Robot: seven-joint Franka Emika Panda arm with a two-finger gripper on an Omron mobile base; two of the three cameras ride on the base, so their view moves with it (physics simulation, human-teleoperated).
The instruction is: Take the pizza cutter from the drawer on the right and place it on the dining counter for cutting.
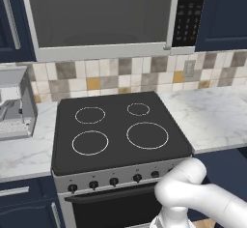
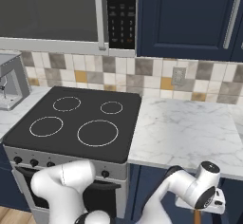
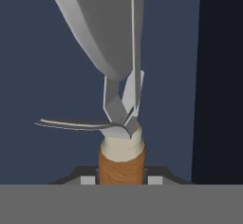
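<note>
Closest to the hand camera, the pincer [image 3: 121, 179] is clamped on the brown wooden handle of the pizza cutter [image 3: 121, 163], a small tool with a pale collar above the wood, a grey metal fork and a grey round blade standing out straight ahead of the tips. The two dark finger tips [image 3: 86, 180] sit tight against either side of the handle, and nothing visible supports the tool from below, so it looks carried rather than resting.

Just beyond the blade is a flat navy-blue surface, likely a cabinet or drawer face; which one cannot be told. To one side of the tool runs a darker vertical band.

In the right base view the hand hangs low, under the overhanging edge of the white grey-veined marble worktop [image 2: 190, 133], with a sliver of the brown handle below the wrist. Farther off and up are the black four-ring glass cooktop [image 2: 76, 121], the tiled backsplash [image 2: 142, 73] and the grey microwave [image 1: 101, 17].

The pick-up step looks done; the carry to the dining counter is in hand. Next, the arm should draw clear of the cabinet front without knocking the blade, then the base must turn toward the counter.
</note>
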